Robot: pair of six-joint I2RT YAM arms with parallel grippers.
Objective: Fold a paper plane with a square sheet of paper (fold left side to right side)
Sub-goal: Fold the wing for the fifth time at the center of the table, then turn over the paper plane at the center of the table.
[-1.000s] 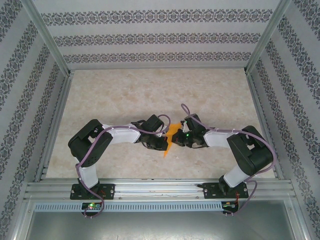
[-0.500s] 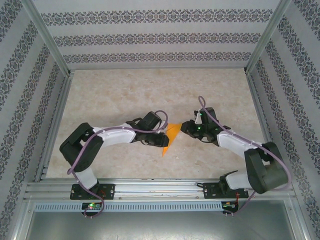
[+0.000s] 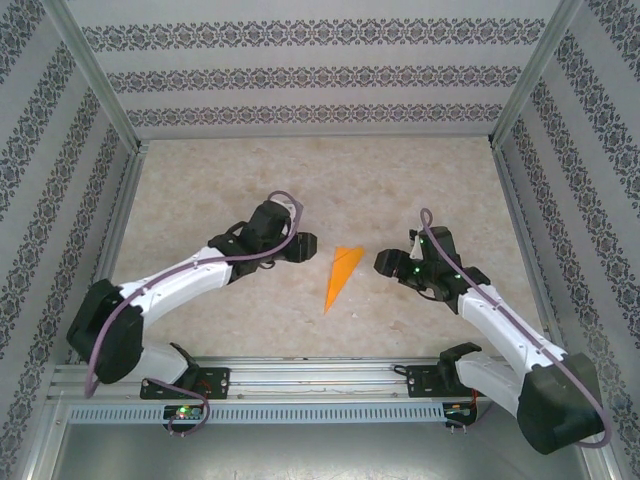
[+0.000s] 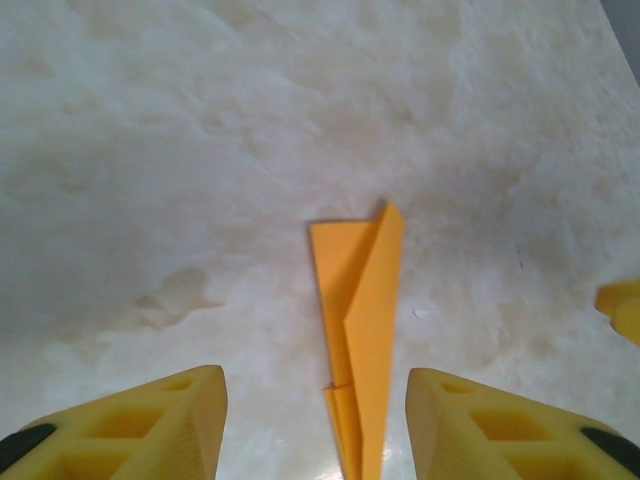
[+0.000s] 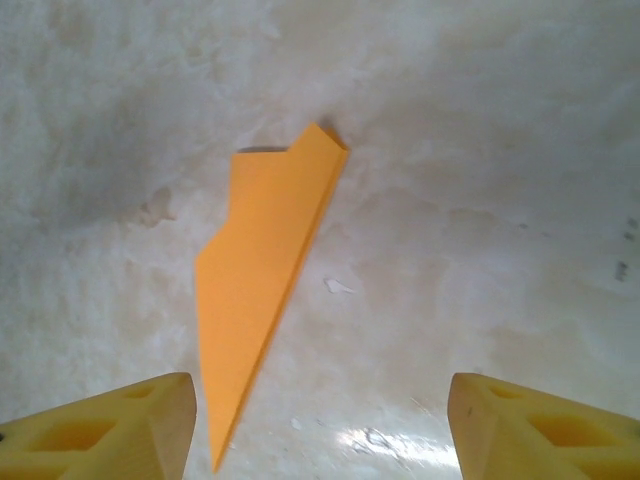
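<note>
The paper plane (image 3: 342, 275) lies flat on the table (image 3: 200, 190), between my two grippers and touching neither, its sharp tip towards the arm bases and its wide end away from them. I judge it feather-light and flimsy: thin orange paper that will skate on this smooth top and crumple if I squeeze hard. The layered fold along its long edge looks the stiffest part, so I would pinch there near the wide end, never at the tip. My left gripper (image 3: 303, 246) stands with jaws apart and nothing in them, and so does my right gripper (image 3: 385, 263). By my count: one plane, two grippers, one tiny pale fleck (image 5: 338, 287) just beside the paper
</note>
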